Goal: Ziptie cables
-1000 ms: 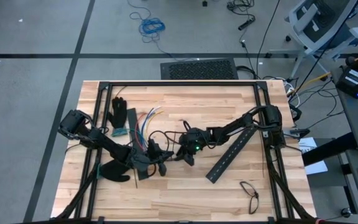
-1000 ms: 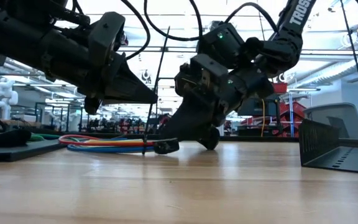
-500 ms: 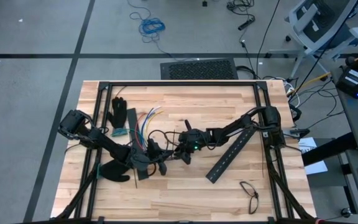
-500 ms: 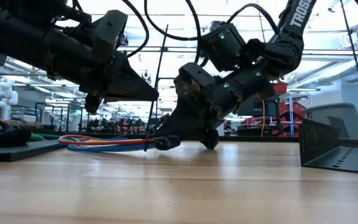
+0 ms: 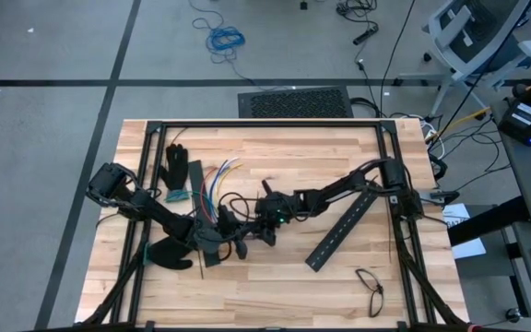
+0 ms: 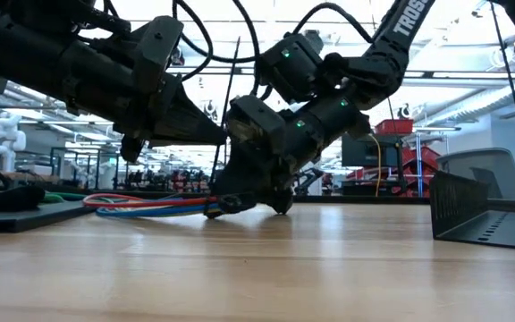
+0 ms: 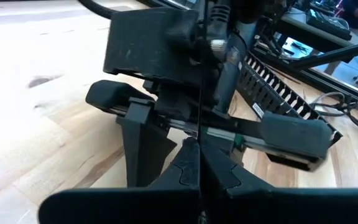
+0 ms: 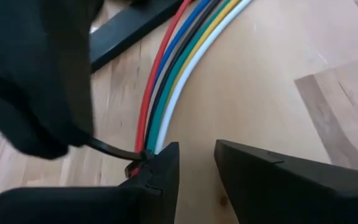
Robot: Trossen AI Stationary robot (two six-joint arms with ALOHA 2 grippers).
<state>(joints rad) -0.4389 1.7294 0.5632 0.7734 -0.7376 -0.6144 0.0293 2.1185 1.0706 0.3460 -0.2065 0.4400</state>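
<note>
Cables (image 8: 166, 93) lie flat on the table (image 5: 339, 286), just beside the black glove (image 5: 175, 166). Left gripper (image 6: 215, 139) is clamped on an upright ziptie (image 6: 226, 107) at the cables' near end. Right gripper (image 8: 194, 163), fingers slightly apart, nothing between them, touches the cables there.

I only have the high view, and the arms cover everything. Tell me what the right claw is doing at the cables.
Observer: In the right wrist view, the right claw stands open, with bare wood between its fingers and one fingertip at the edge of the cables.
Operator: Report the ziptie.
Observer: In the low view, the ziptie stands nearly upright above the cables' ends.
Operator: Confirm which claw has it.
Observer: In the left wrist view, the left claw is shut on it, and the strip runs between its fingertips.
</note>
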